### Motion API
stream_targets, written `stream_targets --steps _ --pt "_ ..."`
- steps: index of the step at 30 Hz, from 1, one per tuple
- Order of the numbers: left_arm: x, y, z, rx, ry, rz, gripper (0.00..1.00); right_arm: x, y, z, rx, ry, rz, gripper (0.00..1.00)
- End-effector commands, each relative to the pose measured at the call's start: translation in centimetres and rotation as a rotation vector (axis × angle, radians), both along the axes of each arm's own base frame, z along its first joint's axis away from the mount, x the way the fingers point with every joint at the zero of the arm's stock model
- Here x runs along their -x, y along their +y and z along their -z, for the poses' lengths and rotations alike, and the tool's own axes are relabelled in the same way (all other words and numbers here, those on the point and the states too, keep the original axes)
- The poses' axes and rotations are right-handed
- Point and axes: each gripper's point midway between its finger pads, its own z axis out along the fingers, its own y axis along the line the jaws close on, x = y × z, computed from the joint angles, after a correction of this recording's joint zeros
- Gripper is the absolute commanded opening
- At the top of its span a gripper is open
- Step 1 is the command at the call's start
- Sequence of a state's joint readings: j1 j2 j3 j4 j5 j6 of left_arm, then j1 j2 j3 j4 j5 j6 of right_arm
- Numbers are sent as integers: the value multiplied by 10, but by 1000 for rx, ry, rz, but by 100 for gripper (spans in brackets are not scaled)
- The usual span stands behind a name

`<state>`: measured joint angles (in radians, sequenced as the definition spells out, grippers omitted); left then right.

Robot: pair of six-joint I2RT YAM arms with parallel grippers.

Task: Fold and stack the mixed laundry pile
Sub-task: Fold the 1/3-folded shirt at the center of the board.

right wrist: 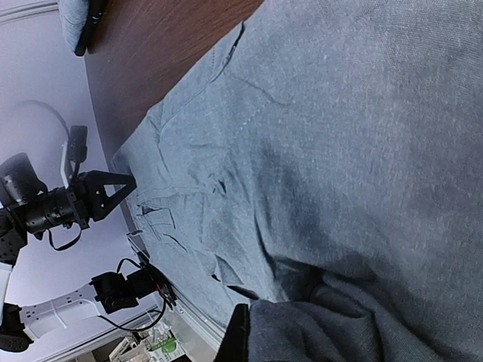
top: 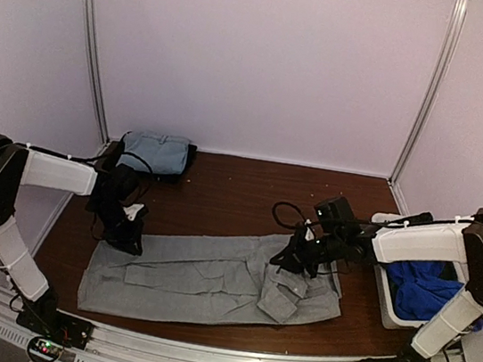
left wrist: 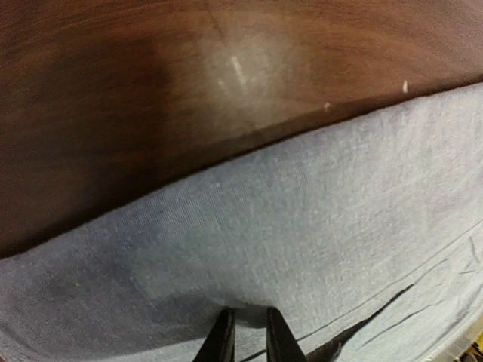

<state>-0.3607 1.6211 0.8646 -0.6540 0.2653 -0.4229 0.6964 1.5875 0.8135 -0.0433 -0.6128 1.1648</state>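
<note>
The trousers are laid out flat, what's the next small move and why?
Probably raise the far edge a little, ready to fold it toward the near edge. The right hand pinches the trousers near the waist, and the left hand sits on the far edge at the leg end.

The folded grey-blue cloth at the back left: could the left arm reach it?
Probably yes: the left gripper sits close in front of the folded cloth, with only bare table between.

Trousers (top: 210, 276) are spread on the table (top: 231, 189); a folded garment (top: 154, 151) is set behind their left end, a bin (top: 382, 311) with cloth (top: 420, 287) beside their right end.
</note>
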Motion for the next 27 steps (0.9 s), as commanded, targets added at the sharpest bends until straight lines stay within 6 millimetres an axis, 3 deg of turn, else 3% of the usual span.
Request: stream_targets --steps 1,7,10,13,15,20,22,24,27 --pt "-45 -10 6 -19 -49 -17 16 -38 -1 -12 -57 -88 -28 0" --pt "-100 -9 15 -30 -71 -62 14 -105 -20 -29 -56 -158 -7 0" --pt "-138 -11 -4 -13 -143 -55 15 -124 -12 -57 -107 -203 -19 0" --pt "-169 -17 -39 -12 -239 -21 19 -124 -6 -89 -166 -235 -19 0" --pt "-179 -20 -63 6 -293 -12 22 -115 -13 -119 -212 -274 17 0" --pt "-170 -26 -106 42 -412 31 26 -64 -28 -127 -297 -202 128 1" --pt "-157 -30 -120 45 -458 68 27 -36 -37 -107 -262 -136 158 9" --pt "-143 -35 -123 54 -474 96 27 -4 -52 -73 -174 -36 181 13" --pt "-121 -41 -123 63 -483 127 28 38 -87 -35 -9 57 195 33"
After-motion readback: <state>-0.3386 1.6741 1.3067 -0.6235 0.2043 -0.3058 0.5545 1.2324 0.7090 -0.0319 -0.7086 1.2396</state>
